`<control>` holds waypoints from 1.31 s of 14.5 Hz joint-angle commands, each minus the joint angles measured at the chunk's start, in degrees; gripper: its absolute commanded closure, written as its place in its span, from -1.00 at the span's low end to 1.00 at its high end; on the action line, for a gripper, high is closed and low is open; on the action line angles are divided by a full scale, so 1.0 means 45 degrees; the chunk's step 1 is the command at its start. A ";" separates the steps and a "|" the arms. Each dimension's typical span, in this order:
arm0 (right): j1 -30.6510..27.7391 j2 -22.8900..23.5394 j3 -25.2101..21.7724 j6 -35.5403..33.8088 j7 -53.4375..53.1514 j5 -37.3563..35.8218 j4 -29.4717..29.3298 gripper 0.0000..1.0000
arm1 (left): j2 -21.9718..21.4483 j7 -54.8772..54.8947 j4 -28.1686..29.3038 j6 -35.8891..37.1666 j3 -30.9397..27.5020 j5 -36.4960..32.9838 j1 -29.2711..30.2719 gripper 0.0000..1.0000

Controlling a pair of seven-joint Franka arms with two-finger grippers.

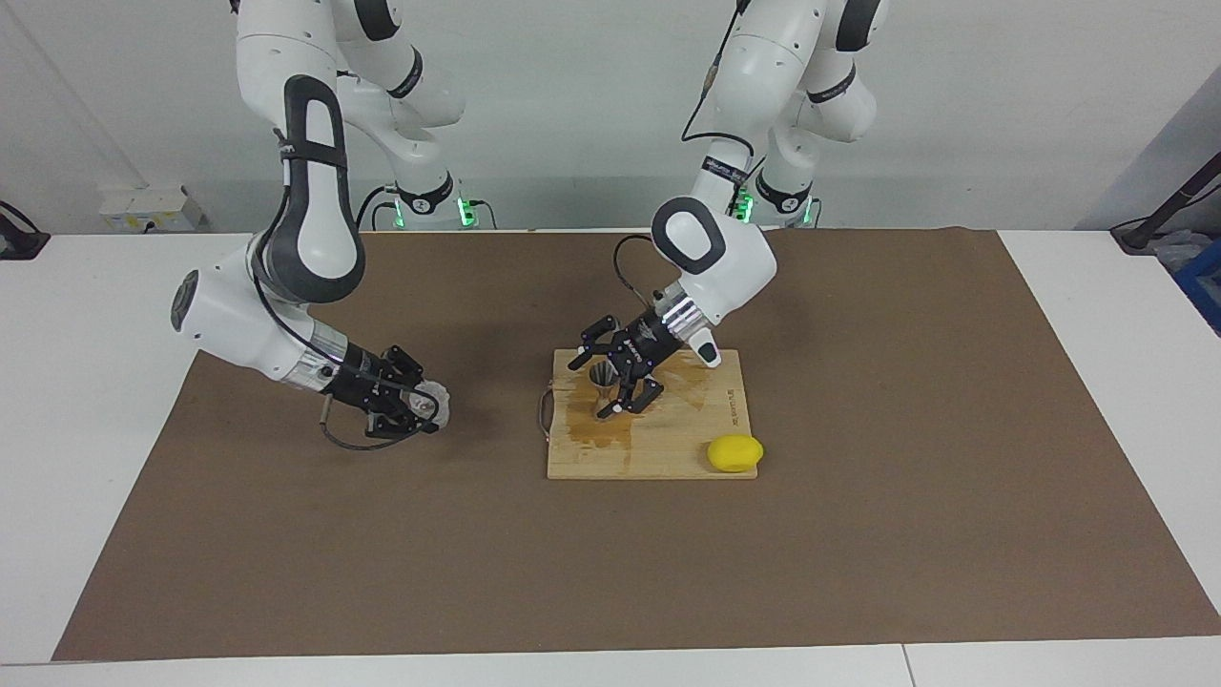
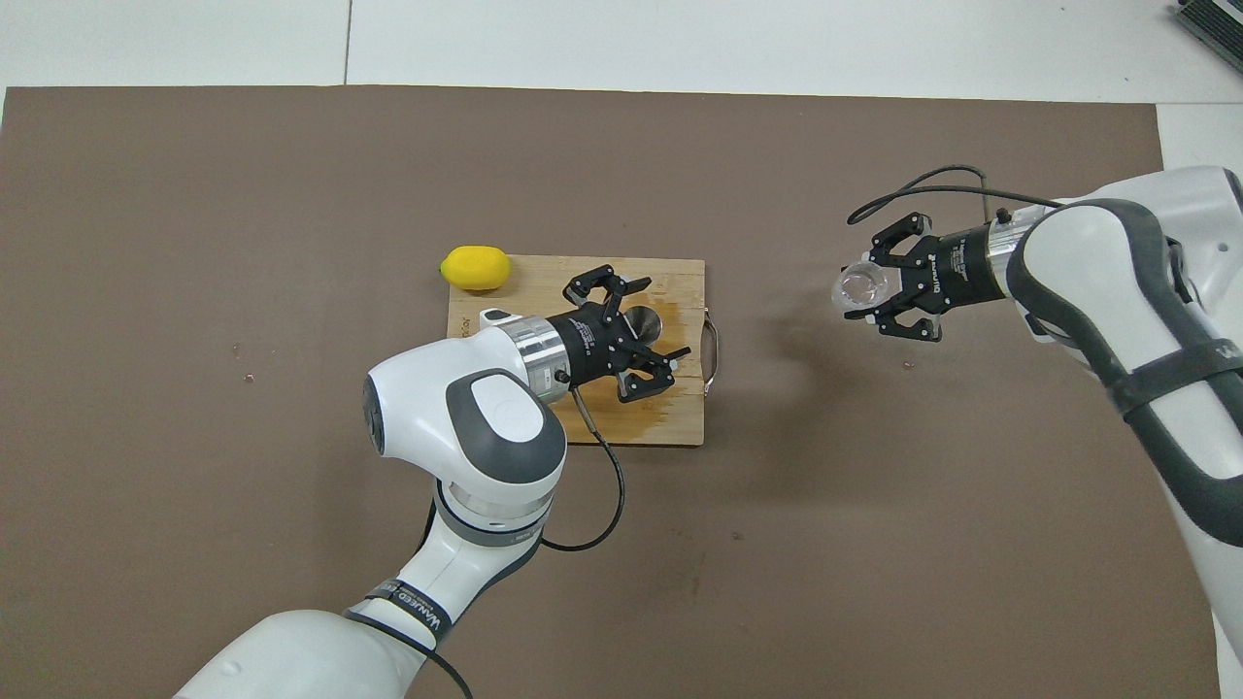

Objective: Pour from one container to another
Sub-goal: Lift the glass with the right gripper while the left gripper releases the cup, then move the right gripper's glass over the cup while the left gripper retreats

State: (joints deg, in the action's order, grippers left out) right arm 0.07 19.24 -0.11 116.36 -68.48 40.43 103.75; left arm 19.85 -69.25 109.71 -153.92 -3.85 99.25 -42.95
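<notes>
Left claw (image 1: 603, 384): spread wide, low over the cutting board, its fingers standing to either side of the jigger and clear of it; grips nothing.
Right claw (image 1: 426, 405): closed on the glass cup, raised over the brown mat toward the right arm's end of the worktop, well apart from the board.
Glass cup (image 1: 432, 402): held roughly upright in the right claw, above the mat.
Jigger (image 1: 602, 380): upright on the cutting board, at the board's edge nearer the right arm's end, between the left claw's open fingers.
Cutting board (image 1: 687, 439): pale wood, lying on the mat about mid-worktop, with a wire handle at the end toward the right arm.
Wet patch (image 1: 601, 434): dark stain on the board, around and just beside the jigger's foot.
Lemon (image 1: 734, 453): at the board's corner farthest from the robots, toward the left arm's end, touching the board.
Brown mat (image 1: 858, 534): covers most of the worktop (image 1: 1097, 286).
Facing view only: the jigger's hourglass outline and narrow waist; the gap between its wall and the left claw's fingers; the cup hanging clear of the mat.
Overhead view only: the jigger (image 2: 643, 323) as a round open mouth, partly covered by the left claw (image 2: 649, 325); the cup (image 2: 858, 285) as a clear round disc in front of the right claw (image 2: 867, 291); the stain reaching the board's (image 2: 670, 427) edge nearer the robots.
</notes>
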 commanded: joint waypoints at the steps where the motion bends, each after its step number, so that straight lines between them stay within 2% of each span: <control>1: 0.0549 -0.0135 -0.0035 0.0216 -0.1127 -0.0584 -0.0397 0.56 | -0.0583 -0.0099 0.0561 -0.0091 -0.0179 0.0054 -0.0300 -1.00; 5: 0.1330 -0.0135 -0.0035 0.0255 -0.1810 -0.1463 -0.0826 0.57 | -0.1285 -0.0119 0.0794 0.0084 -0.0218 -0.0024 -0.0105 -1.00; 8: 0.1623 -0.0096 -0.0015 0.0236 -0.2514 -0.1503 -0.1140 0.57 | -0.1988 -0.0100 0.1185 0.0492 -0.0218 -0.0489 0.0752 -1.00; 13: 0.2501 0.0001 -0.0015 0.0275 -0.3858 -0.2243 -0.1569 0.59 | -0.2712 -0.0119 0.1460 0.2287 -0.0218 -0.3105 0.2451 -1.00; 15: 0.2717 0.0079 0.0024 0.0547 -0.4973 -0.2809 -0.1901 0.60 | -0.2752 -0.0119 0.1382 0.3457 -0.0258 -0.4799 0.3464 -1.00; 19: 0.4082 0.0158 0.0024 0.1094 -0.5873 -0.4058 -0.1941 0.60 | -0.2772 0.0036 0.0973 0.5315 -0.0238 -0.7538 0.5263 -1.00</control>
State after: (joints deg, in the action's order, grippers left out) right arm 16.14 19.28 0.01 119.78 -92.05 25.69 96.06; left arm 8.55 -69.25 114.06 -133.61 -5.41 70.00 -22.47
